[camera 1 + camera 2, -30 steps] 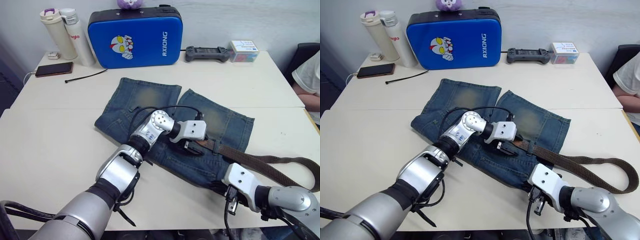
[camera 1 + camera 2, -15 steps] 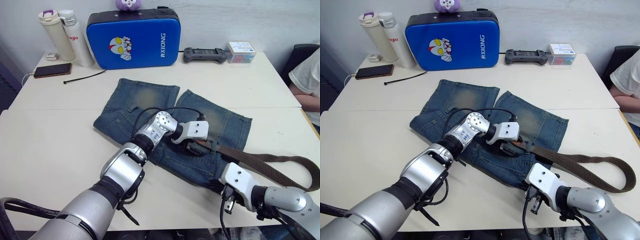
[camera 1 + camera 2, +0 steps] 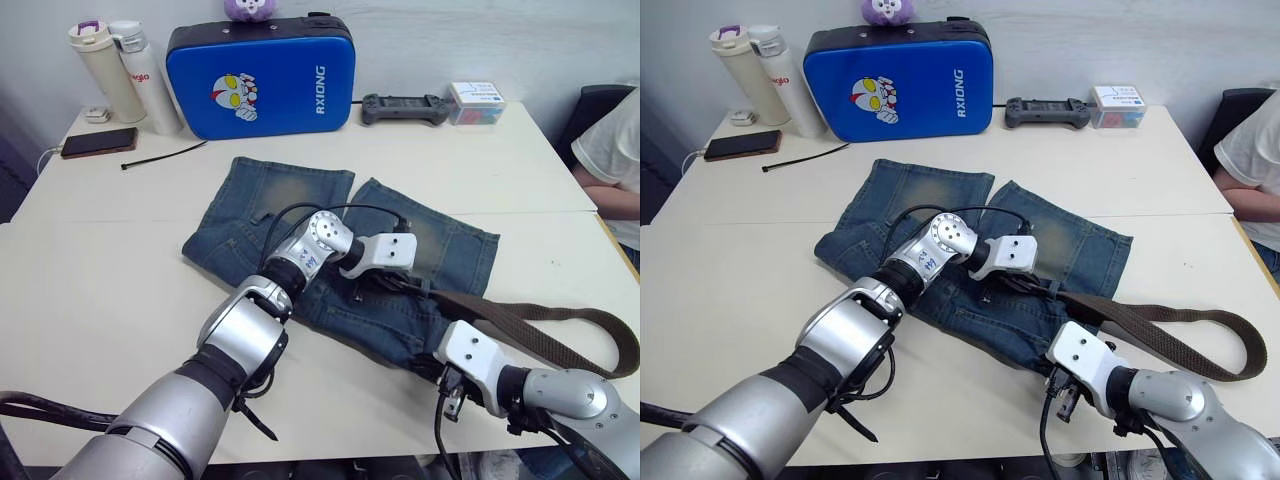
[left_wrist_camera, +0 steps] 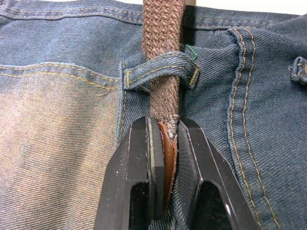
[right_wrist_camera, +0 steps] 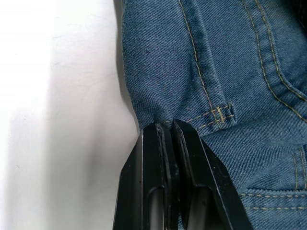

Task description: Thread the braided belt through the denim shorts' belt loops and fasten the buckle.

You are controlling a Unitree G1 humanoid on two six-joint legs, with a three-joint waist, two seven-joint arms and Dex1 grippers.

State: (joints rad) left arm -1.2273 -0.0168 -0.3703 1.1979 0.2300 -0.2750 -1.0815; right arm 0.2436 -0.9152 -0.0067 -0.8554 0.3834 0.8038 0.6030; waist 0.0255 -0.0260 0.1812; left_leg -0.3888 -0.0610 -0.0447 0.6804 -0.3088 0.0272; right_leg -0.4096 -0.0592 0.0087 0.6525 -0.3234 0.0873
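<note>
Brown braided belt (image 4: 163,48) already through one of the belt loops (image 4: 160,67), tip pinched in the closed left end effector (image 4: 165,143) mid-waistband on the denim shorts (image 3: 300,200). Right end effector (image 5: 168,132) clamped shut on the shorts' waistband edge, bracing the cloth. Best drawn straight along the waistband toward the next loop, kept flat, denim held taut against bunching. Slack belt looped beyond the shorts on the robot's right, reaching the table (image 3: 100,260) edge; open table past the shorts' left side.

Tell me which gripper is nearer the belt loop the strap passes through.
Left. The left gripper pinches the braided belt tip just past the belt loop; the right gripper grips the denim shorts' edge.
</note>
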